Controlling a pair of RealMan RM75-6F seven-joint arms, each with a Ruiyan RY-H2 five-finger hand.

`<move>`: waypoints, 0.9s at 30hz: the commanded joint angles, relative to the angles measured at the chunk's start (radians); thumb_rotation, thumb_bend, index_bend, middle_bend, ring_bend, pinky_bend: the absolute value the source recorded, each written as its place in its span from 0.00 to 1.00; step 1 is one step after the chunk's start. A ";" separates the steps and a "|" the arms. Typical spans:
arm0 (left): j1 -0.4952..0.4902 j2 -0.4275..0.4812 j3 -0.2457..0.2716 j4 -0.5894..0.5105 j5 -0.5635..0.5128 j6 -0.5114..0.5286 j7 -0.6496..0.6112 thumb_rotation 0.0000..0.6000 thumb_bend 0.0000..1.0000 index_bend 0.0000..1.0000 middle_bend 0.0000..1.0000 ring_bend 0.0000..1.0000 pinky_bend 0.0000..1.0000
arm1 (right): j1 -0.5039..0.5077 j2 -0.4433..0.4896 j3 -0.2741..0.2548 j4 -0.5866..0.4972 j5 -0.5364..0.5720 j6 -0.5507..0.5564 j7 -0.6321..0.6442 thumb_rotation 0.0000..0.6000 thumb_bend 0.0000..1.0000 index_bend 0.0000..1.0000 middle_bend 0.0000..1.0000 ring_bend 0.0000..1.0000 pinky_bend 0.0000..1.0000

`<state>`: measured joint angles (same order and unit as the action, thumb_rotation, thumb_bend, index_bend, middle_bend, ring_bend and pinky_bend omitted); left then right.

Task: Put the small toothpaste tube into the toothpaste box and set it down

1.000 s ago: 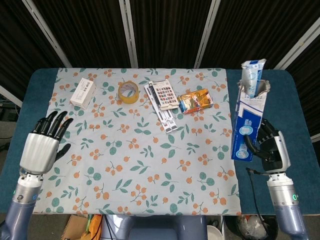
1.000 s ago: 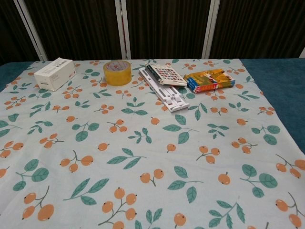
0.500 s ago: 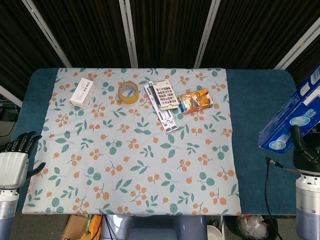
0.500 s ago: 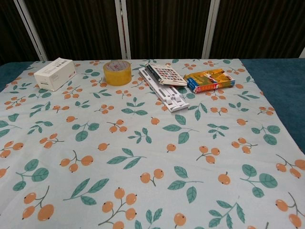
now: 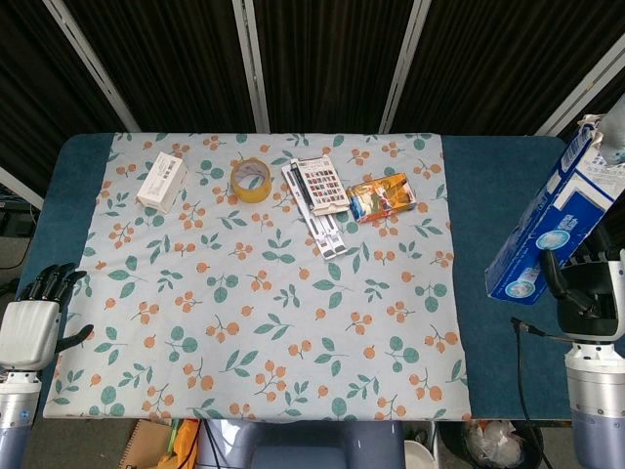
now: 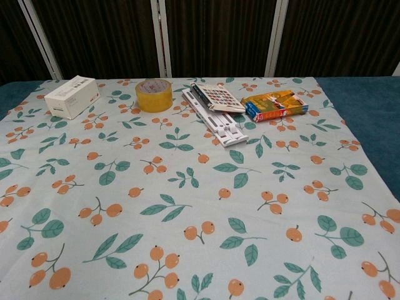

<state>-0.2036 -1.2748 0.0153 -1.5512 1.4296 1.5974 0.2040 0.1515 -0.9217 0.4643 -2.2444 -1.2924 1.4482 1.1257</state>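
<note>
In the head view my right hand [image 5: 589,293] grips the lower end of the blue toothpaste box [image 5: 549,230] over the bare blue table at the far right. The box leans up and to the right, its torn open top near the frame's edge. A pale bit of the small toothpaste tube [image 5: 613,147] sticks out of that top, cut off by the edge. My left hand [image 5: 31,320] hovers at the table's front left corner, fingers apart and holding nothing. The chest view shows neither hand nor the box.
A floral cloth [image 5: 264,322] covers most of the blue table [image 5: 488,186]. Along its far side lie a white carton [image 5: 162,181], a yellow tape roll [image 5: 251,179], a calculator [image 5: 320,186] on a white strip [image 5: 330,234], and an orange packet [image 5: 383,195].
My right hand carried the box from the cloth's right edge out to the far right and tipped it from upright to leaning. My left hand drew back to the front left corner.
</note>
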 commanded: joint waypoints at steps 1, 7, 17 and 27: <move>0.003 0.001 -0.004 -0.002 0.002 -0.005 0.000 1.00 0.00 0.20 0.14 0.14 0.29 | 0.000 0.004 0.005 -0.007 0.016 -0.012 0.039 1.00 0.36 0.35 0.49 0.46 0.48; 0.008 0.002 -0.014 -0.004 0.005 -0.017 0.003 1.00 0.00 0.20 0.14 0.14 0.29 | -0.015 0.001 0.038 -0.019 0.020 0.035 0.094 1.00 0.36 0.34 0.50 0.45 0.49; 0.017 0.002 -0.027 -0.007 0.014 -0.028 0.005 1.00 0.00 0.20 0.14 0.14 0.29 | -0.017 -0.005 0.034 -0.001 -0.007 0.042 0.082 1.00 0.33 0.25 0.46 0.37 0.44; 0.024 0.003 -0.039 -0.010 0.017 -0.039 0.006 1.00 0.00 0.20 0.14 0.14 0.29 | -0.018 -0.003 0.038 0.001 0.015 0.044 0.059 1.00 0.44 0.55 0.64 0.62 0.56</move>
<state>-0.1797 -1.2714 -0.0237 -1.5612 1.4469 1.5583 0.2098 0.1333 -0.9244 0.5019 -2.2449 -1.2836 1.4892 1.2004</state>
